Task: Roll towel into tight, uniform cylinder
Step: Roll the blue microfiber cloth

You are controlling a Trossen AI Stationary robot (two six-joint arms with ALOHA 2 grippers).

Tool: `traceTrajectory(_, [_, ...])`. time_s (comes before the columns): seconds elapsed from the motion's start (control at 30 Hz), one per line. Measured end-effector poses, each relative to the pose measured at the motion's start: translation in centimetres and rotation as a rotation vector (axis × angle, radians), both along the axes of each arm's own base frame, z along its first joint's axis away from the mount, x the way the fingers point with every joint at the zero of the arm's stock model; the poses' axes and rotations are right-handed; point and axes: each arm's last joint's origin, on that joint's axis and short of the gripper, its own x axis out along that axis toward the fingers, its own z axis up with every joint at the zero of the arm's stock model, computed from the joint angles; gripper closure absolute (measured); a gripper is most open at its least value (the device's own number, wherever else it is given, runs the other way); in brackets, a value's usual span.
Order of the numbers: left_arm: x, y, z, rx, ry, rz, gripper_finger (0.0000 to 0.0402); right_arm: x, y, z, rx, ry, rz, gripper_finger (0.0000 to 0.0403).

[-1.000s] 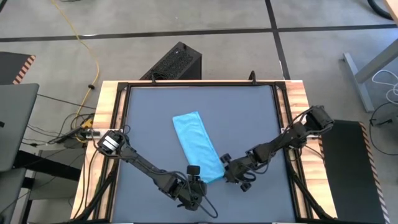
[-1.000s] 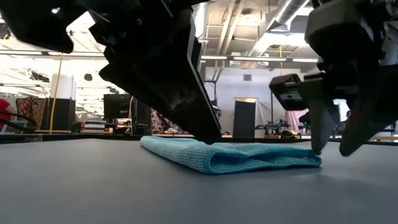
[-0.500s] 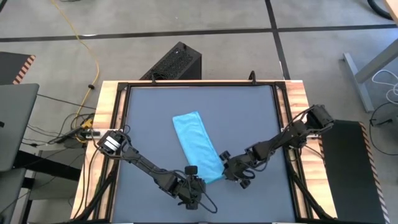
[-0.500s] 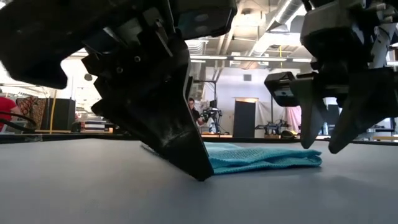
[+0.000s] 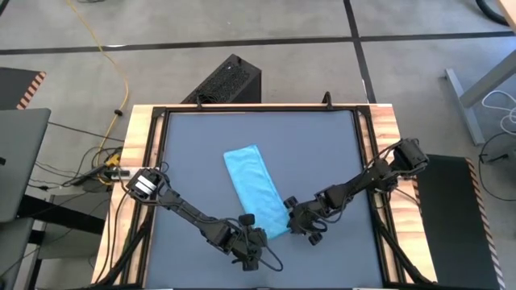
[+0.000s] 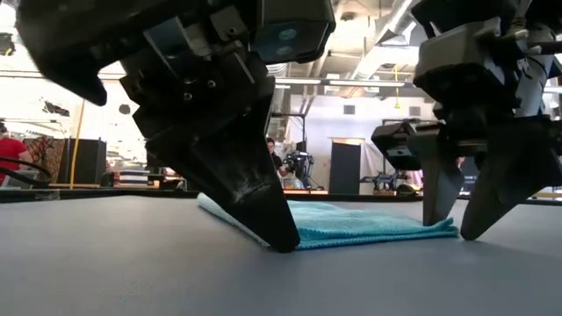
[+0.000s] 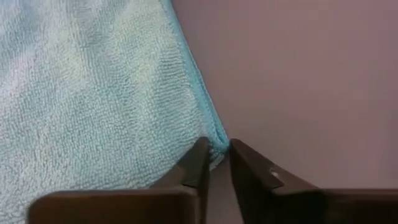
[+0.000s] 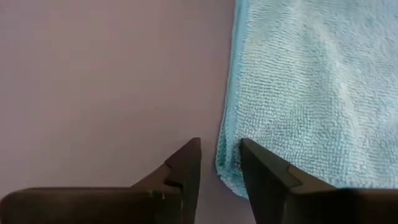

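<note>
The light-blue towel (image 5: 256,185) lies flat on the dark grey table (image 5: 322,145) as a folded strip, slanting from the middle toward the near edge. My left gripper (image 5: 262,234) sits at the towel's near left corner, shut on it; its dark wedge (image 6: 283,246) touches the table in the low view. My right gripper (image 5: 290,219) is open at the near right corner. Its two fingers (image 8: 219,149) stand either side of the towel's short near edge (image 8: 227,155), one over the cloth and one over bare table. No cylinder shows. My left gripper pinches the towel's near left corner (image 7: 217,144) between its two fingertips, coming slanting down from the left. Only the corner's tip is between them; the towel lies flat on the table. My right gripper straddles the near right corner; whether it touches the cloth I cannot tell.
A black box (image 5: 230,80) stands on the floor beyond the table's far edge, and a wooden frame (image 5: 137,161) borders the tabletop. Bare grey surface lies left, right and beyond the towel. People (image 6: 10,149) show far off in the room.
My left gripper has come down to the table at the towel's near left corner and rolled about its own axis. My right gripper has sunk toward the near right corner. The towel lies where it was.
</note>
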Motion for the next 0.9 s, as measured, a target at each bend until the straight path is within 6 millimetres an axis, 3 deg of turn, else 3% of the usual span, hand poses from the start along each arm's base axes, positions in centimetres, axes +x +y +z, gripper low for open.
traceTrajectory(0.1, [0.0,0.0,0.0,-0.019,0.0,0.014,0.0394,0.0,0.0,-0.1,0.012,0.018,-0.043,0.0288])
traceTrajectory(0.37, [0.5,-0.8,0.4,-0.157,-0.049,-0.016,0.0401,-0.2,0.0,0.5,0.133,0.076,-0.122,0.0386])
traceTrajectory(0.67, [0.6,-1.9,0.9,-0.265,-0.097,-0.015,0.0401,-1.0,-1.4,2.2,0.439,0.311,-0.208,0.0386])
traceTrajectory(0.9, [0.8,-1.7,1.1,-0.264,-0.134,0.066,0.0401,-1.1,-2.1,1.7,0.469,0.419,-0.326,0.0389])
